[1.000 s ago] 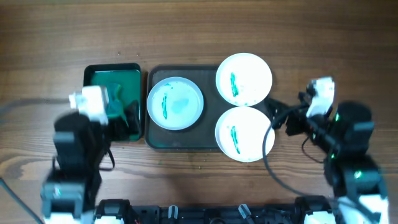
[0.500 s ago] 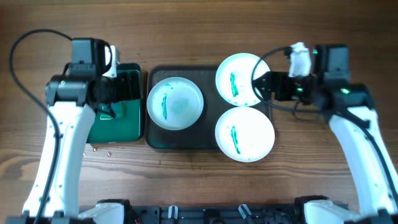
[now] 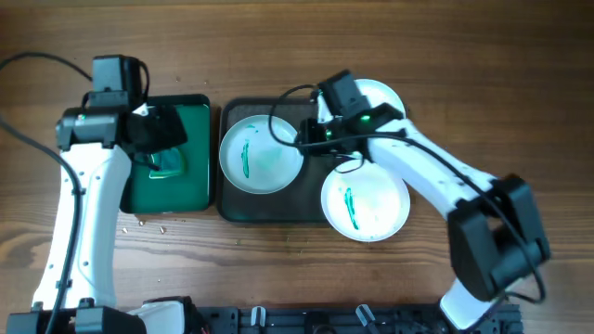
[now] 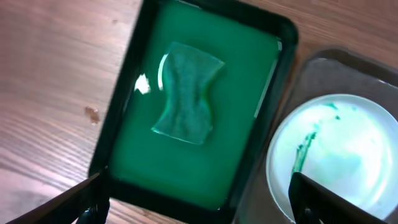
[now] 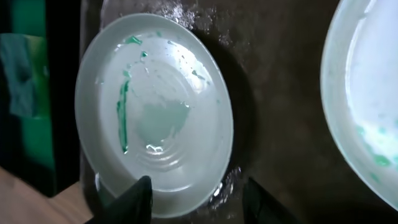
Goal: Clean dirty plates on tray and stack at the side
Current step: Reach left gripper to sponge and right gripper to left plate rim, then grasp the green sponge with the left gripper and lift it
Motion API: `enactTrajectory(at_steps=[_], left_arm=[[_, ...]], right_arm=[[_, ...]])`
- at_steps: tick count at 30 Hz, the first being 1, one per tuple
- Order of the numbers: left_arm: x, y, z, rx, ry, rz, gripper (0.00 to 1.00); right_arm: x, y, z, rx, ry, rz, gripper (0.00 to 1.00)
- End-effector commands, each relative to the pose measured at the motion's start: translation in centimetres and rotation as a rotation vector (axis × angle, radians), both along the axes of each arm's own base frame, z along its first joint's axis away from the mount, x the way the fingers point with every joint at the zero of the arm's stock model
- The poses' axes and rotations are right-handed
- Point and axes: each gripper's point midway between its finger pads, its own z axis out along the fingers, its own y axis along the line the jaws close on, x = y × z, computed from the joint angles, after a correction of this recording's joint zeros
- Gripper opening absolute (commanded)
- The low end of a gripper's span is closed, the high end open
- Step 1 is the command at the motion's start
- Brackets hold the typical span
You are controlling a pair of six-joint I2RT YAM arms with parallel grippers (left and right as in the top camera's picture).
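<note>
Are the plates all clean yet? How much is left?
Nothing looks done: the left plate and front plate show green streaks, and no stack stands beside the tray. In hand: the left tool hangs open over the cloth, the right tool closing at the left plate's edge. Left: wipe both and the back plate, then stack them.

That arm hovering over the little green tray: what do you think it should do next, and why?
Probably lower the left gripper onto the cloth and close on it. Its fingers stand open and hold nothing. The cloth lies loose in the small green tray, roughly centred between them, and the plate beside it is streaked green, so wiping likely needs the cloth first.
</note>
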Motion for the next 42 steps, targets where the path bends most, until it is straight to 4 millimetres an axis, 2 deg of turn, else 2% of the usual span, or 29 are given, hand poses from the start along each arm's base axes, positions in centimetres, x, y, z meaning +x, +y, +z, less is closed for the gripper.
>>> enactTrajectory(at_steps=[1, 6, 9, 12, 14, 15, 19, 22, 24, 26, 30, 34, 37, 38, 40, 41, 42], left_arm=[[-0.1, 1.9, 0.3, 0.008, -0.005, 0.083, 0.89], [0.0, 2.4, -0.1, 0.008, 0.005, 0.095, 0.89], [0.2, 2.4, -1.0, 0.007, 0.032, 0.096, 0.89], [0.5, 2.7, -2.4, 0.011, 0.073, 0.102, 0.89], [0.7, 3.1, -3.5, 0.007, 0.102, 0.114, 0.89], [0.7, 3.4, -4.0, 0.006, 0.114, 0.122, 0.88], [1.0, 4.2, -5.7, 0.001, 0.156, 0.143, 0.81], [1.4, 5.0, -7.3, 0.001, 0.186, 0.140, 0.71], [2.3, 3.7, -9.0, -0.056, 0.213, -0.004, 0.67], [2.9, 2.7, -10.4, -0.105, 0.224, -0.076, 0.62], [3.7, 2.5, -13.3, -0.112, 0.264, -0.117, 0.55], [3.8, 2.1, -15.6, -0.106, 0.309, -0.147, 0.54], [3.5, 3.1, -17.5, -0.065, 0.356, -0.092, 0.53], [3.4, 3.4, -17.9, -0.053, 0.367, -0.077, 0.51], [3.5, 3.4, -18.5, -0.054, 0.370, -0.076, 0.35], [3.7, 3.5, -18.6, -0.053, 0.365, -0.076, 0.14], [3.8, 3.5, -18.5, -0.054, 0.360, -0.065, 0.04]], right_arm=[[1.6, 0.2, -2.5, -0.070, -0.012, -0.050, 0.43], [1.8, -0.1, -5.6, -0.113, 0.016, -0.050, 0.37], [2.0, 0.2, -6.2, -0.113, 0.009, -0.040, 0.33], [2.1, 0.5, -6.4, -0.111, -0.005, -0.026, 0.20], [2.2, 0.5, -6.5, -0.111, -0.008, -0.028, 0.06], [2.1, 0.5, -6.5, -0.112, -0.007, -0.029, 0.04], [2.1, 0.4, -6.6, -0.117, -0.005, -0.029, 0.04], [2.1, 0.4, -6.6, -0.117, -0.005, -0.029, 0.04], [2.1, 0.4, -6.6, -0.116, -0.005, -0.029, 0.04], [2.1, 0.4, -6.6, -0.116, -0.005, -0.030, 0.04], [2.1, 0.4, -6.6, -0.116, -0.001, -0.045, 0.04], [2.2, 0.3, -6.6, -0.118, -0.003, -0.047, 0.04], [2.2, 0.3, -6.6, -0.119, -0.003, -0.047, 0.04], [2.2, 0.3, -6.6, -0.119, -0.003, -0.047, 0.04], [2.2, 0.3, -6.6, -0.119, -0.003, -0.046, 0.04], [2.2, 0.3, -6.6, -0.119, -0.003, -0.047, 0.04], [2.2, 0.3, -6.6, -0.119, -0.003, -0.046, 0.04]])
